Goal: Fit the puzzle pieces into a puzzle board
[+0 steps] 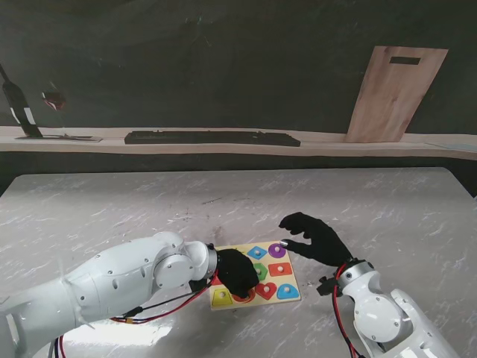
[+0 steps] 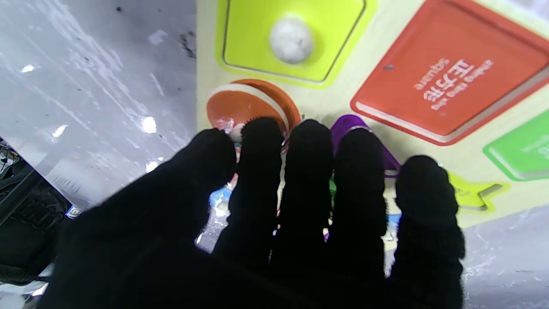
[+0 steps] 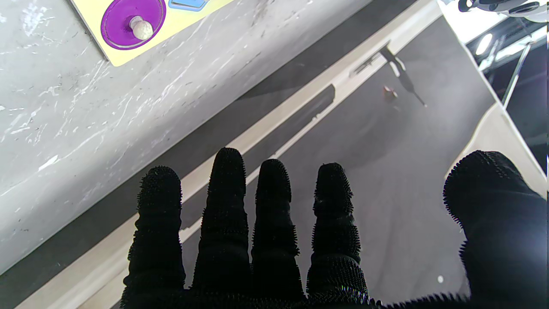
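Item: puzzle board (image 1: 292, 297), lower centre. Left hand (image 1: 237, 271) covers orange piece (image 2: 240, 103), grasp unclear; right hand (image 1: 317, 239) spread, empty. Step: seating piece; next, press flush.

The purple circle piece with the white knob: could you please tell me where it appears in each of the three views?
Stand view: the purple circle piece sits at the puzzle board's far right corner, just left of the right hand.
Left wrist view: not identifiable; a purple shape shows behind the fingers, but its form is hidden.
Right wrist view: the piece sits on the board's corner, beyond the fingertips.
Shared landmark: the yellow board on the marble table.
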### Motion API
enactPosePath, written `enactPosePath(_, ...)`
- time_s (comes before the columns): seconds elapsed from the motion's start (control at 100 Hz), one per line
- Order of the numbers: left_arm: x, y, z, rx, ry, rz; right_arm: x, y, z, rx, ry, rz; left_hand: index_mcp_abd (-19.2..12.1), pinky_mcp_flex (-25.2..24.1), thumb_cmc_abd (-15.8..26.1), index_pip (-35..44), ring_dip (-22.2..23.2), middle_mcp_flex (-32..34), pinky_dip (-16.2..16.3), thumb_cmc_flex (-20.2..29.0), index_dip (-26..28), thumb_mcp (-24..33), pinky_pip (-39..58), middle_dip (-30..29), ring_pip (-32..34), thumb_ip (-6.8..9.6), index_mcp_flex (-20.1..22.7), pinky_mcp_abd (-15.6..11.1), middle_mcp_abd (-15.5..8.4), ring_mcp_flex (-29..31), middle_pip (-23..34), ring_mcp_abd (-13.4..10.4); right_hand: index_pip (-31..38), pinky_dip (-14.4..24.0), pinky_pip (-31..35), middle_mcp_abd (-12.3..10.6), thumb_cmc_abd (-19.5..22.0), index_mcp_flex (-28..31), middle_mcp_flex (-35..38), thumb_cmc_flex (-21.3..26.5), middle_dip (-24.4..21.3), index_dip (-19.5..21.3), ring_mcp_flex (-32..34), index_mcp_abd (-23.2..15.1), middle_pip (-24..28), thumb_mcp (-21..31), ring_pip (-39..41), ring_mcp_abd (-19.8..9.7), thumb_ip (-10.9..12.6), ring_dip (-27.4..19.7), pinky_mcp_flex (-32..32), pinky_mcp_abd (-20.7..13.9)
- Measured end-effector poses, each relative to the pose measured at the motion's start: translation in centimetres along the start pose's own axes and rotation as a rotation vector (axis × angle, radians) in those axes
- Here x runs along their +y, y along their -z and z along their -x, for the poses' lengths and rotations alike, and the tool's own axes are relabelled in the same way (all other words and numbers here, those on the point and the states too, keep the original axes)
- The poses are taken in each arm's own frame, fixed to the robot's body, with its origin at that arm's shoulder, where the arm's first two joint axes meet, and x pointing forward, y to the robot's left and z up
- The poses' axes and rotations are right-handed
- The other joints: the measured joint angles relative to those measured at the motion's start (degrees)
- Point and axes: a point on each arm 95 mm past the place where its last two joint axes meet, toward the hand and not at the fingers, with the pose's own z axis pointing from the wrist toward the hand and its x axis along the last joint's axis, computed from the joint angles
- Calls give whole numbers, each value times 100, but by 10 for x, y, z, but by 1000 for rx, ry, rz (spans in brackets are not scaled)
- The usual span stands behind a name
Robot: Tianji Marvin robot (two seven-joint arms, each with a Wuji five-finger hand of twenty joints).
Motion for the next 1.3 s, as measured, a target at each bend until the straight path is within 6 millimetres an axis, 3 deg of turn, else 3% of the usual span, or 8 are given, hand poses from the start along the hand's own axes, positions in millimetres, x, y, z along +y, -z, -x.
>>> enactPosePath(0.58,0,-4,2,-7,-23,-12,0,0,0,-3,-1,0,-54,-54,69,1,0,-7,0,10,-39,-280,0,0,0,1,-5,0,0,0,-18,-2,0,0,0,0,0,0,0,0,0,0,0,0,0,0,1,0,0,0,0,1)
enactPosePath(0.82,0,-4,2,-9,-48,-19,1,0,0,-3,-2,2,-57,-155,-120,-76,0,-175,0,1,-225,-215,0,-29,-3,-1,-183,0,14,-81,-92,-3,0,0,0,0,0,0,0,0,0,0,0,0,0,0,1,0,0,0,0,1)
enactPosePath(0.86,-1,-4,1,-9,-54,-20,1,0,0,-3,-2,2,-58,-156,-164,-77,0,-190,0,1,-225,-208,0,-29,-7,-110,-245,0,14,-82,-92,-4,0,0,0,0,0,0,0,0,0,0,0,0,0,0,1,0,0,0,0,1)
enactPosePath(1.01,-1,-4,1,-8,-66,-23,1,0,0,-3,-2,2,-59,-157,-224,-137,0,-218,0,1,-225,-218,0,-29,-57,-169,-303,0,15,-84,-146,-6,0,0,0,0,0,0,0,0,0,0,0,0,0,0,1,0,0,0,0,1)
enactPosePath(1.03,-1,-4,1,-8,-67,-23,1,0,0,-3,-2,2,-59,-157,-226,-140,0,-236,0,14,-225,-237,0,-29,-57,-272,-303,0,15,-84,-150,-6,0,0,0,0,0,0,0,0,0,0,0,0,0,0,1,0,0,0,0,1)
enactPosePath(1.11,-1,-4,1,-8,-67,-23,1,0,0,-3,-2,2,-59,-158,-227,-172,0,-240,0,115,-225,-513,0,-29,-65,-274,-303,0,15,-85,-160,-6,0,0,0,0,0,0,0,0,0,0,0,0,0,0,1,0,0,0,0,1)
enactPosePath(1.13,-1,-4,1,-8,-67,-22,1,0,0,-3,-3,2,-59,-166,-227,-204,0,-277,0,168,-225,-628,0,-29,-67,-373,-303,0,15,-86,-164,-6,0,0,0,0,0,0,0,0,0,0,0,0,0,0,1,0,0,0,0,1)
enactPosePath(1.3,-1,-4,2,-5,-69,-10,1,0,1,-3,-3,2,-59,-254,-230,-261,0,-347,0,329,-204,-1260,0,-107,-180,-385,-303,0,16,-187,-230,-7,0,0,0,0,0,0,0,0,0,0,0,0,0,0,1,0,0,0,0,1)
